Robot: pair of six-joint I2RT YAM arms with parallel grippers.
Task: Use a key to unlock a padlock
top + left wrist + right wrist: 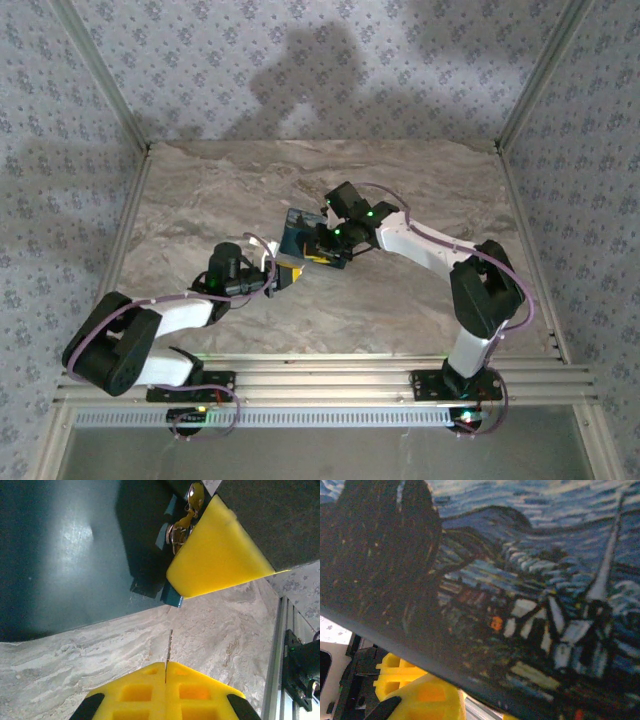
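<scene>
In the left wrist view my left gripper is shut on the key. Its thin blade, seen edge-on, sticks out over the marble table toward the box. The brass padlock hangs at the edge of a dark teal box, half hidden behind a yellow finger of my right gripper, which presses against it. From above, the left gripper and the right gripper meet at the near side of the box. In the right wrist view the box's painted face hides most of the fingers.
The marble table is walled by patterned panels at the back and sides. An aluminium rail runs along the near edge, by the arm bases. The key tip stands a short way from the box's lower corner.
</scene>
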